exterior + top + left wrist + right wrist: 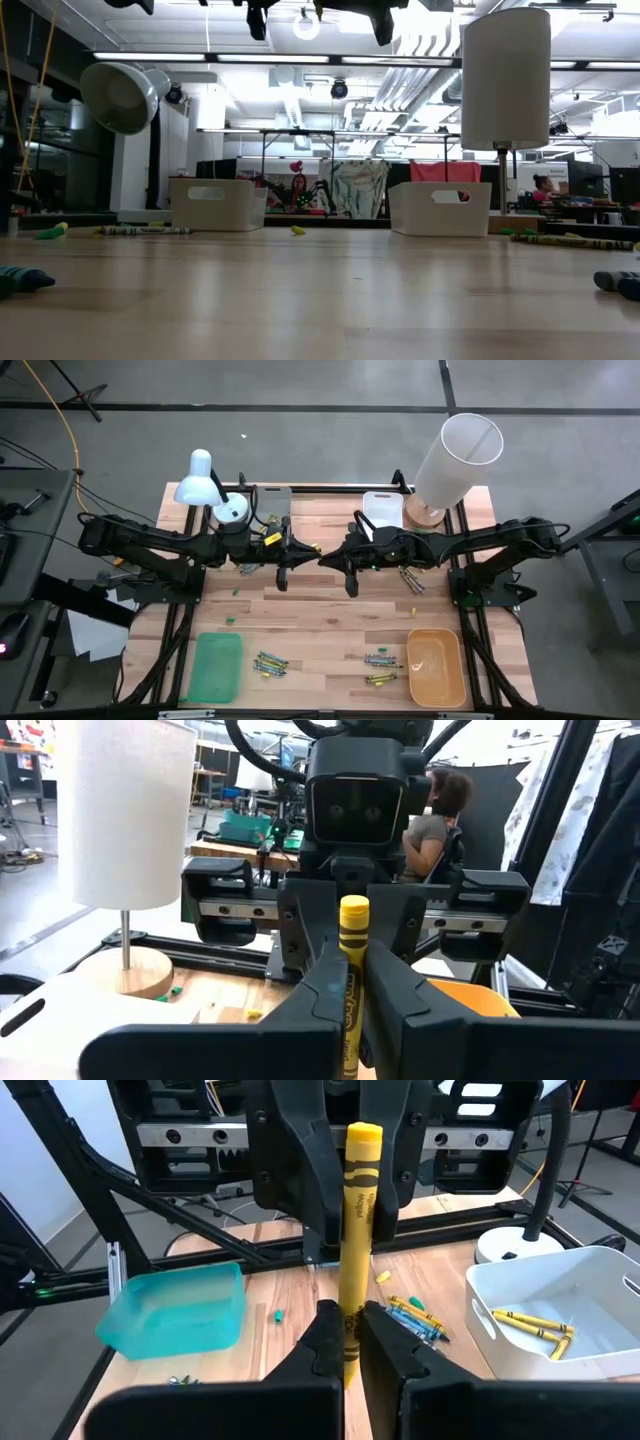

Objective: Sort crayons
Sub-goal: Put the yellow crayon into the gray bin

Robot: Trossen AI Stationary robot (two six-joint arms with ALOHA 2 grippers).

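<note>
2 end effectors mid-table, left end effector (350, 1010) and right end effector (345, 1342) both clamping 1 yellow crayon (358, 1230)

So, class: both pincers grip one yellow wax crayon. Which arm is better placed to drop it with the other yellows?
Left, probably. The white plastic bin holding yellow crayons lies on its side, and the left pincer is shut on the yellow wax crayon.

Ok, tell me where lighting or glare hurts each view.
Low view: ceiling strip lights backlight the arms into silhouettes at the top. High view: even light, faint shadows on the table. Wrist views: yellow crayon, gripped by left end effector and right end effector above mid-table, evenly lit, no glare.
</note>
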